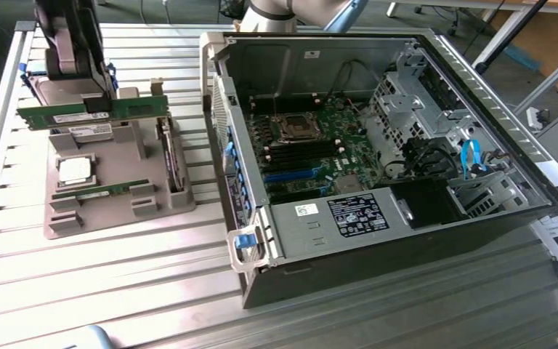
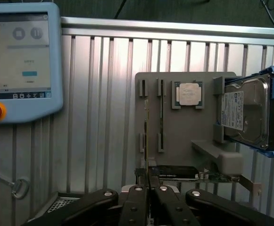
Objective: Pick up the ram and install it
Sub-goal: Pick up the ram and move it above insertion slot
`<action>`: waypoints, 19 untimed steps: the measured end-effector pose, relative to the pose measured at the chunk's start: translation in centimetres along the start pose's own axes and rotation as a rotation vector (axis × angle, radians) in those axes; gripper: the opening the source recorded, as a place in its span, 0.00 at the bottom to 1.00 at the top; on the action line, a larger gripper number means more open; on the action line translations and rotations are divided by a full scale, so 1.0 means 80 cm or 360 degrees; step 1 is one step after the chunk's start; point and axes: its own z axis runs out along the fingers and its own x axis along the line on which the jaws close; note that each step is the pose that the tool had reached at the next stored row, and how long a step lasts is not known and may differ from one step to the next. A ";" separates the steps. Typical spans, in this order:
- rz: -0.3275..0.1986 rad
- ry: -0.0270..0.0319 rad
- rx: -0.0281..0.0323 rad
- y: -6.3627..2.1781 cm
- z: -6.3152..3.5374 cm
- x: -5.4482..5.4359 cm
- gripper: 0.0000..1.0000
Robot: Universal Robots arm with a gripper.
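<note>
Currently: gripper (image 1: 95,93) clenched on the ram (image 1: 93,110), pinched mid-length, probably so the stick hangs level with its contact edge down. Position: over the parts tray (image 1: 114,214), at the tray's ram-slot end. Ram: long, thin green board, white label on its face.

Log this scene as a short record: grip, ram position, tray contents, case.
grip: gripper shut on ram
ram position: held level over the tray, not yet in the case
tray contents: second stick, processor, hard drive
case: open, motherboard exposed, on the exterior view's right of the tray
</note>
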 end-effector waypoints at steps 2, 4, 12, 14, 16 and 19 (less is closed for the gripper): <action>0.0000 0.00002 0.00001 -0.002 0.000 0.000 0.12; 0.0000 0.00004 0.00001 -0.004 0.000 0.000 0.12; 0.0000 0.00016 -0.00001 -0.014 0.000 0.001 0.12; 0.0000 0.00019 0.00000 -0.016 0.000 0.001 0.12; 0.0000 0.00023 -0.00001 -0.018 0.000 0.001 0.12; 0.0000 0.00028 0.00000 -0.021 0.000 0.001 0.12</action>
